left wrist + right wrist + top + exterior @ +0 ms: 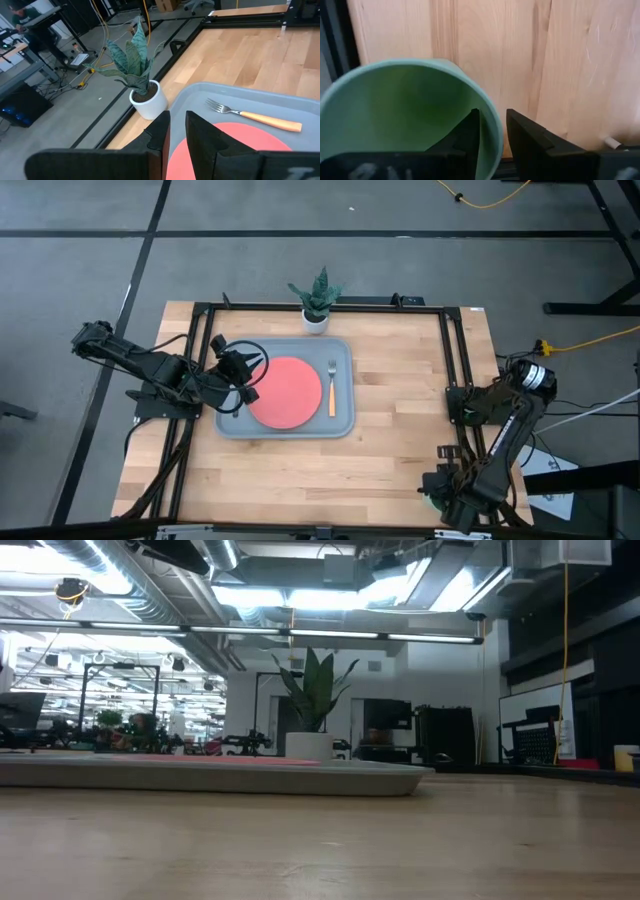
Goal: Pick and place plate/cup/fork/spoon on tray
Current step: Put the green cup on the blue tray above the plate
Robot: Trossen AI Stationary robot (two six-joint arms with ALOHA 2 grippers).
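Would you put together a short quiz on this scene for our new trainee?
1. True or false: the fork lies on the tray, beside the plate.
2. The right hand has its fingers on either side of the wall of which thing? A. plate B. cup C. fork
3. Which hand is over the tray?

Key: 1. True. 2. B. 3. The left hand.
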